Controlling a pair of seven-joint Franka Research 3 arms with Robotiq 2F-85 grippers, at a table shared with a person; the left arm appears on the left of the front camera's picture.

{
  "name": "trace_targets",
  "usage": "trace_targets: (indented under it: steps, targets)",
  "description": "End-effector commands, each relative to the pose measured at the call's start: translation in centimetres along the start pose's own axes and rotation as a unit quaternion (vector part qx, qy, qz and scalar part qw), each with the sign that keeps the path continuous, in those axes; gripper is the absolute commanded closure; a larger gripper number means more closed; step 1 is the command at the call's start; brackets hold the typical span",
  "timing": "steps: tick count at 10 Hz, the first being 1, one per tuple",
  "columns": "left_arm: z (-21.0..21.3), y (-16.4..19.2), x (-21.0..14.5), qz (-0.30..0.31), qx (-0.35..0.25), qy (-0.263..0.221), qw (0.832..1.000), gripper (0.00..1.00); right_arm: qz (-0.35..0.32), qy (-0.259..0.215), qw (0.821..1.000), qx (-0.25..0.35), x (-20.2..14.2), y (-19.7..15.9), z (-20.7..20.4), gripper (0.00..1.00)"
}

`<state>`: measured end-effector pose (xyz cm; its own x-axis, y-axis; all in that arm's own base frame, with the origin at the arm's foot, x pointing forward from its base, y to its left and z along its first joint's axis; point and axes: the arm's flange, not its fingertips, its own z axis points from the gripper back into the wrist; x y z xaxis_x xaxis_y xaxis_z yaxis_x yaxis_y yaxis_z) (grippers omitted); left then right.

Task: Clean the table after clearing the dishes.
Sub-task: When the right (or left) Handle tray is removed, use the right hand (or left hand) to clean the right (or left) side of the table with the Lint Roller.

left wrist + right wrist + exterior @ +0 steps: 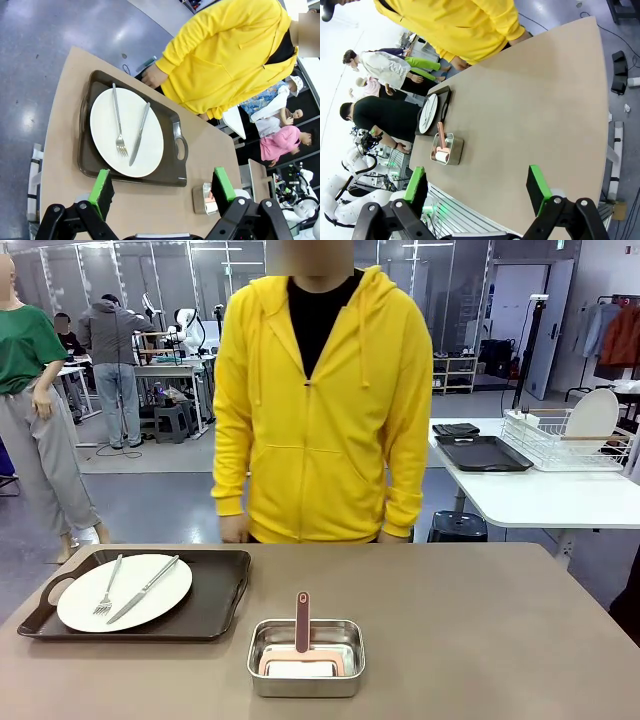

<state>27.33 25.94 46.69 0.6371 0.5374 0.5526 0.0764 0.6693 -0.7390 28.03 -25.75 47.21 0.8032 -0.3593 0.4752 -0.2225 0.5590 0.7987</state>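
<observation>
On the left of the taupe table (pixel 480 630) lies a dark brown handled tray (pixel 215 605) carrying a round white plate (pixel 150 595) with a silver fork (pixel 108 587) and knife (pixel 145 590) across it. The left wrist view looks down on the same tray (pixel 172 175), plate (pixel 105 130), fork (pixel 117 122) and knife (pixel 140 134); my left gripper (pixel 162 192) hangs open above the table just short of the tray. My right gripper (pixel 477 187) is open too, high over the bare right side of the table (pixel 535 110), far from the tray (pixel 445 100).
A shiny steel pan (pixel 306 657) with a pink-handled roller (pixel 302 625) sits at the table's near middle. A person in a yellow hoodie (pixel 320 390) stands at the far edge, hands down. Behind right, a white table (pixel 540 495) holds a black tray and a dish rack.
</observation>
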Motion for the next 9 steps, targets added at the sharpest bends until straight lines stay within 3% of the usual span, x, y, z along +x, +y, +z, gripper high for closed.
trace_targets:
  steps: [1,9]
  targets:
    - [0.2,0.18,0.04,-0.004,-0.013,-0.007,1.0,0.0,0.008,-0.005,1.0,0.006,-0.16,0.04,-0.02,0.0]
    - [0.2,0.18,0.04,-0.004,-0.013,-0.007,1.0,0.0,0.008,-0.005,1.0,0.006,-0.16,0.04,-0.02,0.0]
